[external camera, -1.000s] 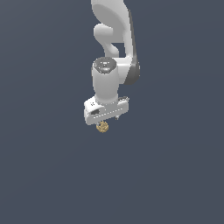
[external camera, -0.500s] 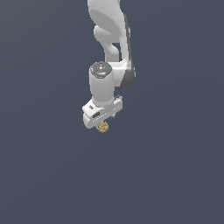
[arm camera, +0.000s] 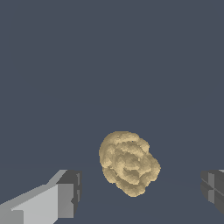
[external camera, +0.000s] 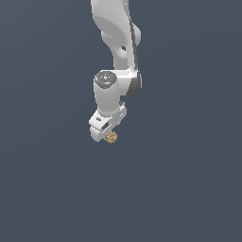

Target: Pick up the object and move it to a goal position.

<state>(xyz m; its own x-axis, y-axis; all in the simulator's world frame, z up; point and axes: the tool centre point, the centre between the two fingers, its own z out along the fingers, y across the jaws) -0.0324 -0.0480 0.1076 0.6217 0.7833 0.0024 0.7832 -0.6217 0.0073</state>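
Tan-gold, knobbly: in the exterior view we see the object (external camera: 111, 137) right at the tip of the tool (external camera: 108, 133), toward the view's right, over a plain dark surface. Wrist view: the object (arm camera: 128, 162) sits between the fingers (arm camera: 65, 194) with clear gaps both sides, nearer one. Tool is open, not gripping. Roundish, no long axis.

The white arm (external camera: 116, 56) reaches down, its gripper (external camera: 108, 133) jaws spread apart.
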